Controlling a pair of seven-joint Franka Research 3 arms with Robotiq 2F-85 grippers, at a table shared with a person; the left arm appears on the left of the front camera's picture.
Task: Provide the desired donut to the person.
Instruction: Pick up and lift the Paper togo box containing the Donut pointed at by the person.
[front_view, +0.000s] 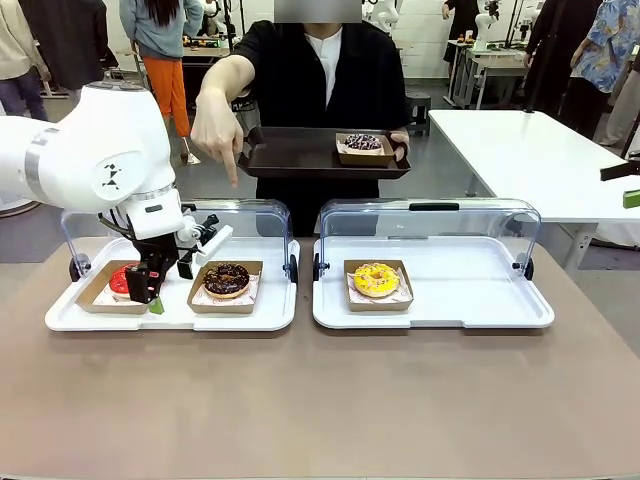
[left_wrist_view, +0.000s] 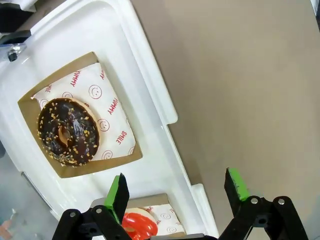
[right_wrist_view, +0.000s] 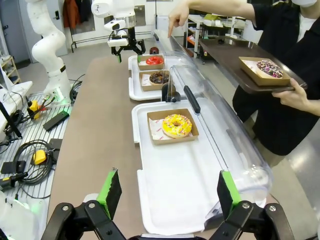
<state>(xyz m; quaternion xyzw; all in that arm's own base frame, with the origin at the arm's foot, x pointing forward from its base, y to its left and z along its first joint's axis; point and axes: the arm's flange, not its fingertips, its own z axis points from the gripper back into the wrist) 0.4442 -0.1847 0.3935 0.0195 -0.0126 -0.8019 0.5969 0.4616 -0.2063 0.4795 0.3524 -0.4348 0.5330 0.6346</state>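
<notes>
Front view: the left gripper (front_view: 150, 297) hangs just left of the chocolate donut (front_view: 227, 279), over the red donut (front_view: 120, 282), fingers apart and empty. The hand (front_view: 217, 125) of the person (front_view: 320, 80) points down just behind the chocolate donut. The right gripper (right_wrist_view: 167, 192), fingers also apart, is well right of it.

Bright, even indoor light; sharp frames, wrist views bowed at edges.

The left tray (front_view: 170, 318) is lying at ten o'clock on the table (front_view: 320, 400), carrying an outer donut (front_view: 118, 282) and an inner donut (front_view: 227, 279); the right tray (front_view: 470, 290), at two, is carrying a single donut (front_view: 376, 279).
</notes>
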